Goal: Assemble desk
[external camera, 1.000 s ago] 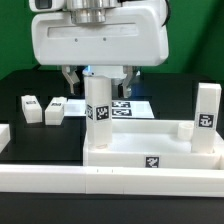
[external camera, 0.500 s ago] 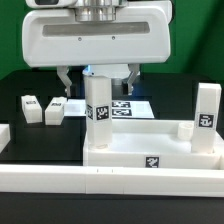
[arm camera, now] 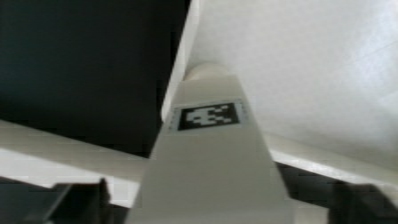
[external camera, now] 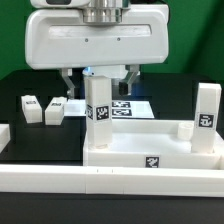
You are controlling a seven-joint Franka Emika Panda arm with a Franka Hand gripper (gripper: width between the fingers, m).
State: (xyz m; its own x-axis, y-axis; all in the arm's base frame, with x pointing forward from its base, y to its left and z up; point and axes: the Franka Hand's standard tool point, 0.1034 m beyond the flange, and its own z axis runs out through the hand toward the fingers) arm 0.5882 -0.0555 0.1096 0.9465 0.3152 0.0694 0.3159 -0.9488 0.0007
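The white tabletop lies at the front, rim up. One white leg stands upright at its corner on the exterior view's left, and a second leg stands at the right corner. My gripper hangs over the left one, a finger on each side of its top with a little space left, so it is open. In the wrist view that tagged leg fills the space between the dark fingers of the gripper. Two loose legs lie on the black table.
The marker board lies flat behind the gripped-around leg. A long white rail runs along the front, and another rail piece sits at the exterior view's left. A green wall stands behind.
The arm has shifted slightly over the left upright leg, and the fingers have stayed open at its sides.
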